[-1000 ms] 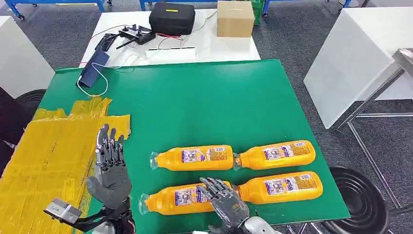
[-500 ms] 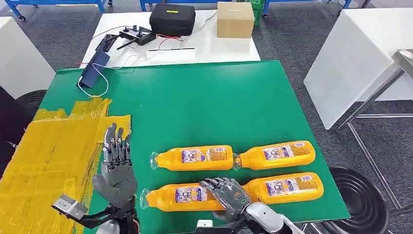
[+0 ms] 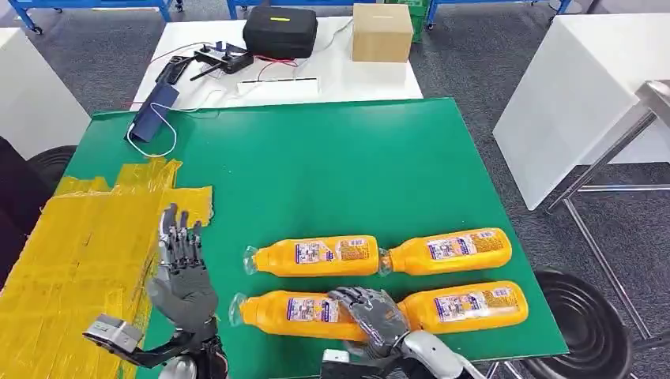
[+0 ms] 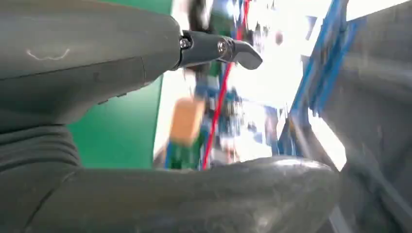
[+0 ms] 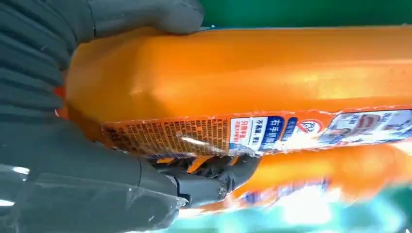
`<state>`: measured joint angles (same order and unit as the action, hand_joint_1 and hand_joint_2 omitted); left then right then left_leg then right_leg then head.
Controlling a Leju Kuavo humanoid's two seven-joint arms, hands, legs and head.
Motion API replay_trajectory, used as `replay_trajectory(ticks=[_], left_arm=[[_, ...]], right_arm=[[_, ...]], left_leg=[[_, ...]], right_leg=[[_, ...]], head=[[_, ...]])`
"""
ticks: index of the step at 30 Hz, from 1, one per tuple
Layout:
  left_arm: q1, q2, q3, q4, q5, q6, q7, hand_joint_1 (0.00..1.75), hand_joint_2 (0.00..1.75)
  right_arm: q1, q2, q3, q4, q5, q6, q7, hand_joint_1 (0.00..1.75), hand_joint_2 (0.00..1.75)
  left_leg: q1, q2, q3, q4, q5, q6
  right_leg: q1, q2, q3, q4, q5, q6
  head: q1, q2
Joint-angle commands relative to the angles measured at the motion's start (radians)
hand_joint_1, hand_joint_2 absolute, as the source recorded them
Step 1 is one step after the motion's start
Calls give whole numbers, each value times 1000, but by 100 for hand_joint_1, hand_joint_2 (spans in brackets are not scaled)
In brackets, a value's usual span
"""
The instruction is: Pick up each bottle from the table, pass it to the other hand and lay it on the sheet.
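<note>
Table: green top, the largest surface in the head view, carrying the sheet and four bottles.
Sheet: yellow taped patch covering the table's 9 o'clock to 7 o'clock area; no bottle lies on it.
White bench: beyond the table at 12 o'clock, bearing a black case, a cardboard box and loose cables.
Bottles: four orange bottles with printed labels, lying on their sides in two rows of two at the table's 5 o'clock area.
Far row: far-left bottle and far-right bottle, end to end, touching or nearly so.
Near row: near-left bottle at 6 o'clock, near-right bottle at 5 o'clock; whether they touch cannot be told, the right hand covers the junction.
Right hand: wrapped over the wide end of the near-left bottle; the right wrist view shows the thumb on one side and fingers on the other, clamped on the bottle.
Bottle lift: cannot tell whether the gripped bottle is clear of the table.
Left hand: raised at 7 o'clock by the sheet's edge, palm up, fingers apart, holding nothing; well apart from the bottles.
</note>
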<state>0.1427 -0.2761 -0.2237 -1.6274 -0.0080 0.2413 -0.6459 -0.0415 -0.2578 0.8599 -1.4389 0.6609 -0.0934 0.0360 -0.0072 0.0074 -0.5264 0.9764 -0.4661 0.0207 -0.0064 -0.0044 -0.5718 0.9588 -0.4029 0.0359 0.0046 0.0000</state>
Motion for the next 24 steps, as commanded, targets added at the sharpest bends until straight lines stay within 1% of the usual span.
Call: replay_trajectory(ticks=[1, 3, 5, 6, 7, 8, 9, 10, 14, 15, 16, 17, 18, 20, 21, 22, 24], left_arm=[[55, -35, 171, -137, 66, 263, -50, 0, 175], [54, -45, 202, -147, 77, 304, -52, 0, 175], [45, -54, 241, -141, 130, 343, -52, 0, 175], [43, -48, 248, -129, 161, 330, -49, 0, 175], [45, -39, 242, -114, 181, 301, -31, 0, 175], [47, -36, 237, -104, 187, 286, -22, 0, 175], [51, -17, 209, -91, 233, 201, 34, 0, 175], [53, -16, 200, -73, 244, 161, 53, 0, 175], [54, -19, 199, -66, 242, 158, 49, 0, 175], [55, 12, 161, -62, 288, 53, 102, 0, 175], [58, 29, 148, -59, 329, -28, 129, 0, 175], [59, 66, 114, -39, 378, -181, 176, 0, 175], [66, 75, 112, -15, 422, -312, 201, 0, 175], [74, 102, 88, 30, 421, -508, 215, 0, 175], [82, 105, 74, 52, 412, -593, 207, 0, 175], [83, 113, 54, 58, 416, -659, 198, 0, 175], [87, 107, 48, 58, 414, -672, 196, 0, 175]], right_arm=[[133, 170, -67, -167, -137, -214, -127, 175, 175], [135, 177, -76, -184, -168, -212, -155, 175, 175], [135, 199, -101, -184, -205, -215, -204, 175, 175], [137, 206, -110, -184, -215, -218, -220, 175, 175], [149, 209, -120, -192, -229, -226, -234, 175, 175], [157, 207, -119, -200, -232, -231, -238, 175, 175], [166, 205, -124, -213, -249, -246, -259, 175, 175], [169, 200, -126, -223, -256, -255, -267, 175, 175], [170, 198, -128, -226, -259, -254, -268, 175, 175], [165, 199, -130, -225, -269, -251, -279, 175, 175], [160, 199, -133, -223, -277, -245, -285, 175, 175], [149, 199, -138, -217, -285, -224, -294, 175, 175], [139, 206, -153, -209, -288, -194, -304, 175, 175], [133, 221, -178, -198, -282, -143, -321, 175, 175], [134, 231, -190, -194, -272, -119, -329, 175, 175], [133, 237, -191, -191, -265, -101, -334, 175, 175], [133, 243, -192, -189, -259, -95, -334, 175, 175]], left_leg=[[2, 3, -3, 1, -2, -2], [2, 2, -6, 1, -1, -2], [3, 2, -5, 1, -2, -2], [2, 1, -6, 0, 0, -2], [4, 1, -4, 2, -3, -4], [3, 0, -5, 0, -1, -2], [3, 0, -4, 0, -1, -2], [2, 0, -5, 0, 0, -1], [1, -2, -4, -1, 0, -2], [1, 0, -5, -1, 0, -2], [2, 1, -3, 0, -1, -2], [0, 0, -4, -1, 0, -2], [1, -1, -3, -1, -1, -2], [1, -1, -2, -2, 0, -3], [0, 0, -2, -3, 0, -2], [1, 1, -1, -3, 0, -3], [0, 1, -3, -2, 0, -2]], right_leg=[[2, 3, -4, 1, 0, -1], [1, 3, -6, 2, 0, -1], [2, 2, -6, 2, -1, -1], [3, 1, -7, 1, 0, -1], [4, 2, -4, 2, -3, -2], [3, 0, -5, 0, -1, -1], [3, 1, -4, 1, -2, -1], [2, 1, -6, 0, -1, -1], [2, -1, -3, 0, -1, -1], [1, 1, -4, 0, -1, -1], [2, 2, -3, 0, -1, -1], [0, 1, -5, 0, 0, -1], [1, 0, -3, 0, -1, -1], [1, 1, -2, -1, -1, -2], [0, 1, -3, -1, 0, -1], [0, 2, -2, -1, -1, -2], [0, 2, -3, -1, 0, -1]], head=[[0, 0], [0, 0], [0, 0], [-1, 0], [0, 0], [0, 0], [0, 0], [0, 0], [0, 0], [0, 0], [0, 0], [0, 0], [0, 0], [0, 0], [0, 0], [0, 0], [0, 0]])
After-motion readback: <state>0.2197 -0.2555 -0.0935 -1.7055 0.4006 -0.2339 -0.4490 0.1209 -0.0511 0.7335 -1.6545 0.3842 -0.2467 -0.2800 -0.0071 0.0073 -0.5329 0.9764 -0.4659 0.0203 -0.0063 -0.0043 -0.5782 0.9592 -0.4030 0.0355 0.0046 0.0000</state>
